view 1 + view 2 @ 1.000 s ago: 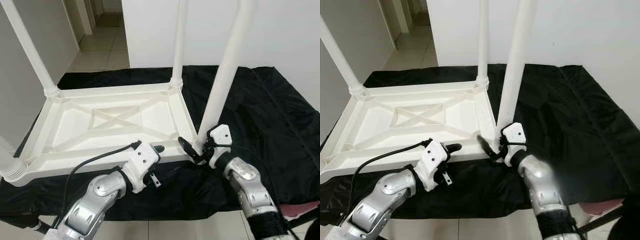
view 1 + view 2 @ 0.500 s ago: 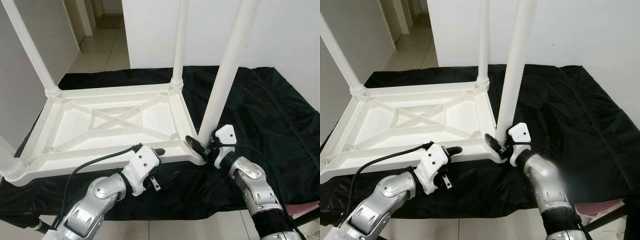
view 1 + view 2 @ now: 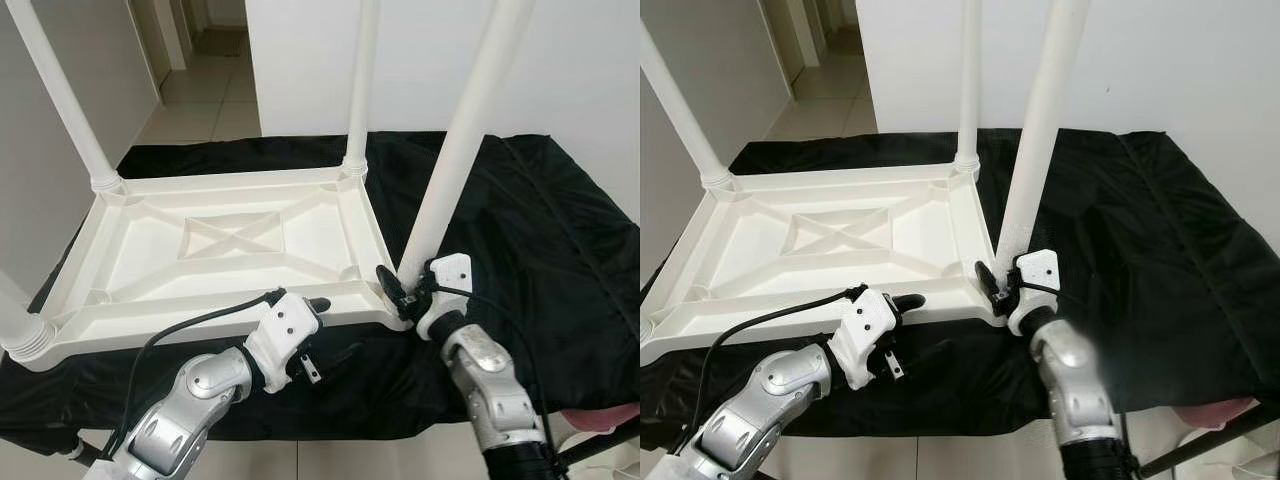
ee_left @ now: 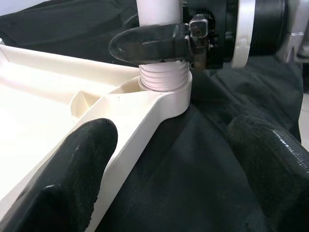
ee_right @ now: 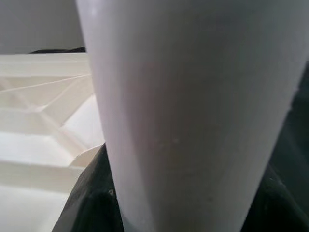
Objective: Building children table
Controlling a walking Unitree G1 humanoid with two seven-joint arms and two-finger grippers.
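Right fingers (image 3: 398, 292) clamp the near-right leg (image 3: 448, 180) low at its threaded socket on the upturned children's table (image 3: 225, 250); left fingers (image 3: 322, 328) spread, just beside. Light, stiff, slick plastic: grip near the base

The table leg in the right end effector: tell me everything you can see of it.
The table leg is a long, smooth white tube, apparently plastic, leaning slightly and running out the top of the head views. Its ribbed, threaded foot sits in the round corner socket of the upturned white tabletop, with threads still showing above the collar. The right end effector grips it just above the socket. The left end effector hovers nearby, open.
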